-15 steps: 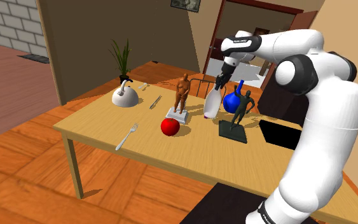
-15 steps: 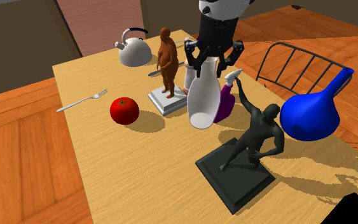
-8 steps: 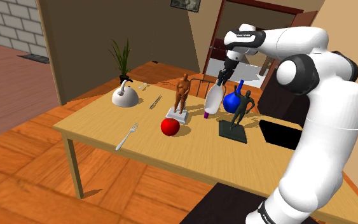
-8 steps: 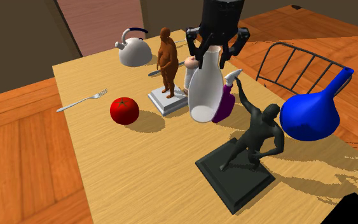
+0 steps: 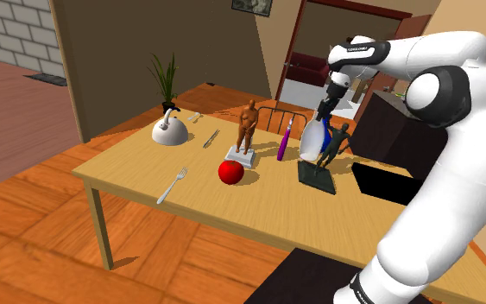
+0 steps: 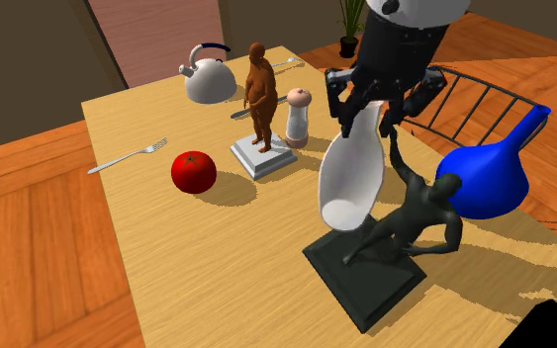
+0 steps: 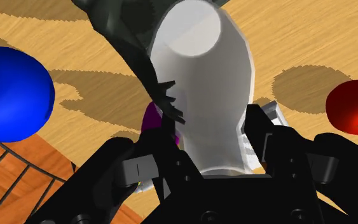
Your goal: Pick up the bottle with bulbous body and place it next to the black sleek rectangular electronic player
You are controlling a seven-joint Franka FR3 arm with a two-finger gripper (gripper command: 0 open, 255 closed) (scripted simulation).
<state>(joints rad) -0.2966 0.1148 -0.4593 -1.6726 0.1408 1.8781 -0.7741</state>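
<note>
— What have the jaws got?
— I see the gripper (image 6: 369, 117) closed tight around the white bottle (image 6: 350, 183) at its neck. The body hangs tilted below the jaws, against the dark figurine (image 6: 415, 213), I think.

White arm (image 5: 444, 164) rises at shoulder view's lower rt, elbow bent high, forearm reaching left w/ wrist turned down. Black claw (image 6: 365, 107) points downward. Its fingers (image 7: 260, 130) stand apart, clamped on either side of the white bottle's (image 6: 350, 178) neck.
</note>
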